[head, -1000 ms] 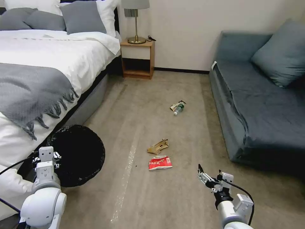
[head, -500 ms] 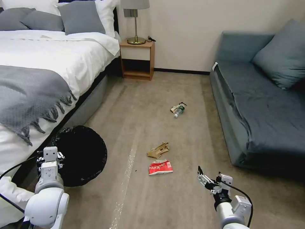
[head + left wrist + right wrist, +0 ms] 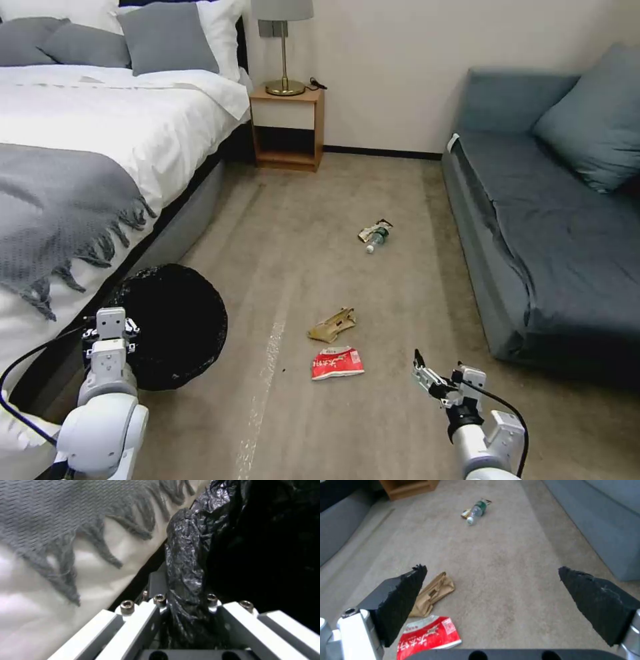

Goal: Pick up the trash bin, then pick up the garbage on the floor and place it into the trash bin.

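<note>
Left gripper [image 3: 186, 620] clamped on the bag-lined rim of the trash bin [image 3: 170, 323], near left beside the bed [image 3: 100, 147]. Right gripper [image 3: 493, 605] spread wide, empty, hovering over carpet just right of the red-and-white snack packet [image 3: 337, 362]. Crumpled tan paper [image 3: 332, 325] just beyond; bottle [image 3: 377, 237] and foil wrapper [image 3: 367, 232] farther off.

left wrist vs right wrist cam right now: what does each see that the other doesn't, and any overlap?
Left wrist view alone: the left gripper clamped on the crinkly black liner at the rim of the trash bin, with the grey fringed blanket and white bedding beside it.

Right wrist view alone: the right gripper open over the floor, with the red-and-white snack packet, the tan paper, the clear bottle and the blue sofa.

Shared: the bed appears in both, its bedding in the left and its grey base in the right; each view simply looks out past its own gripper.
</note>
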Robot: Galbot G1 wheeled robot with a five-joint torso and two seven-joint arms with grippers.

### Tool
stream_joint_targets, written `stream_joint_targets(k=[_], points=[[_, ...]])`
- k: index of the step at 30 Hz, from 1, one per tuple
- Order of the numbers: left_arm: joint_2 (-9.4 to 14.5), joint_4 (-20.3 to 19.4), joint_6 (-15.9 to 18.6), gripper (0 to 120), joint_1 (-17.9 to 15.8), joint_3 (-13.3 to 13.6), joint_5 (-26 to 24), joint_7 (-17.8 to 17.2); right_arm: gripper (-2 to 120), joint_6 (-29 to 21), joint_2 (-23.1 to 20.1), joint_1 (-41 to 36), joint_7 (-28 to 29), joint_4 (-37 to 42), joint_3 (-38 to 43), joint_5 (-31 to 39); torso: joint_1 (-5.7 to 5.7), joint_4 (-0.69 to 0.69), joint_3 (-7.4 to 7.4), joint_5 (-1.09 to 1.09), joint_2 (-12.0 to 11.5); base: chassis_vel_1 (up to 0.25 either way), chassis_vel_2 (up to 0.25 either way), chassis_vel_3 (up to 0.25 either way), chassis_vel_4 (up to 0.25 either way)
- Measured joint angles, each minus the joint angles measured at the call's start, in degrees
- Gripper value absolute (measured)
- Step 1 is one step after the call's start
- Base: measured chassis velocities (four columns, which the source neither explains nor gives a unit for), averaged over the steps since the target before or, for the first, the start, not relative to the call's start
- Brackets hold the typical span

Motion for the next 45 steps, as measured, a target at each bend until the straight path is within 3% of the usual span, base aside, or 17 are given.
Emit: stream_joint_targets(k=[45], points=[[0.2,1.6,-3.2,4,-0.2,-0.1,0.6,0.3,100,1.6,0.9,-0.5,-0.4,-1.7,-0.1,-2.7,0.00,0.00,0.00,0.00,0.0,-0.073,0.070,0.072,-0.073]])
